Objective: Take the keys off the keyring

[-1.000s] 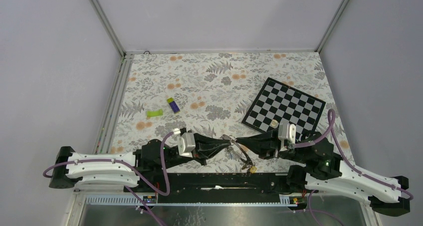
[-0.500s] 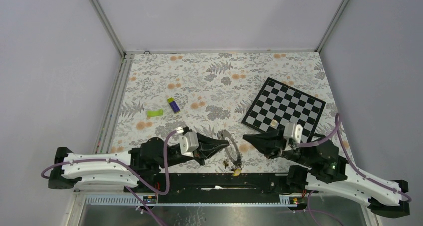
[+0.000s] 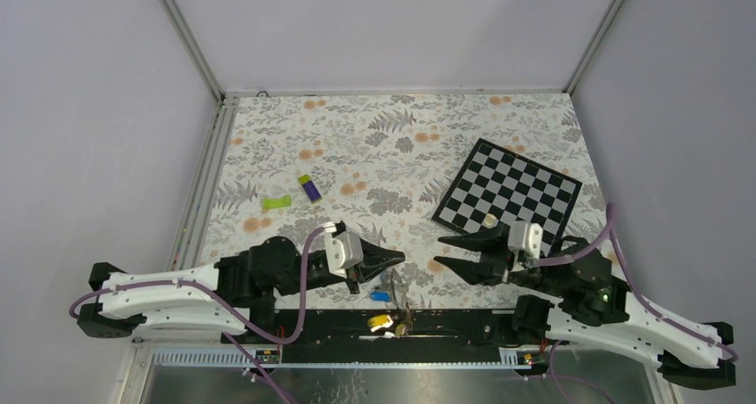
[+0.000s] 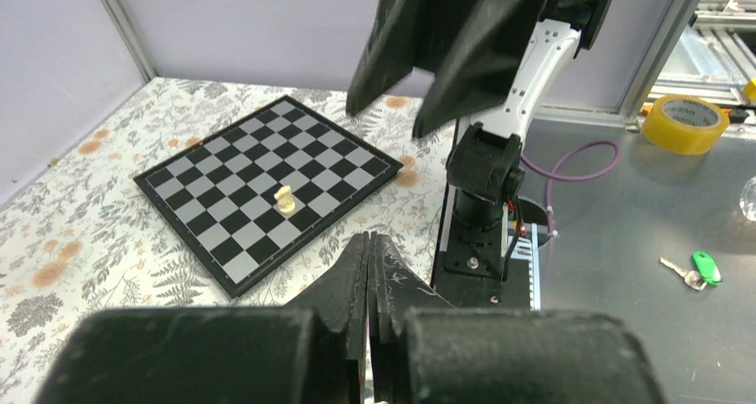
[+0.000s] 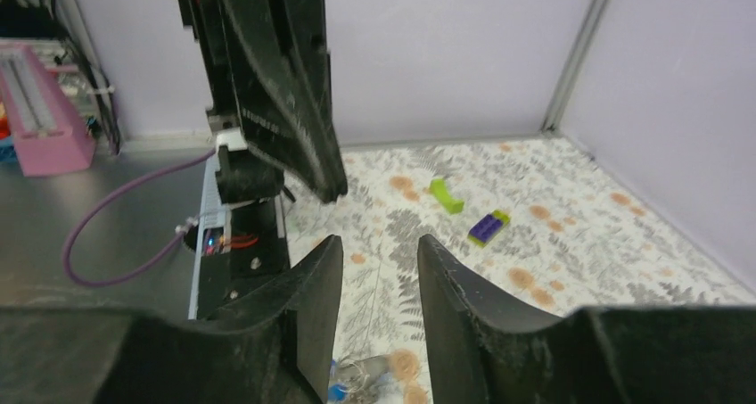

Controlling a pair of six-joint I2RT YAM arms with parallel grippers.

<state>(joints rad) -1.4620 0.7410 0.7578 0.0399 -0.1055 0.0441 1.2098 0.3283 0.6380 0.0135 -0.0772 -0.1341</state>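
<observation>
In mid-air below left gripper, keys point(image 3: 382, 295); left gripper point(image 3: 397, 258) together, right gripper point(image 3: 440, 251) apart

The bench point(image 3: 374, 145) carries a matt, cloth-like covering with a floral print, lying smooth. The chessboard point(image 3: 508, 190) is a thin, flat, smooth printed board. The fingers of the left end effector point(image 3: 398, 257) and the right end effector point(image 3: 439, 251) are black matt plastic with a fine grainy surface. The arm shells point(image 3: 169, 299) are smooth white plastic. The keys point(image 3: 381, 295) show blue and yellow plastic heads beside dull metal. The purple-and-green block point(image 3: 309, 187) is smooth plastic.
</observation>
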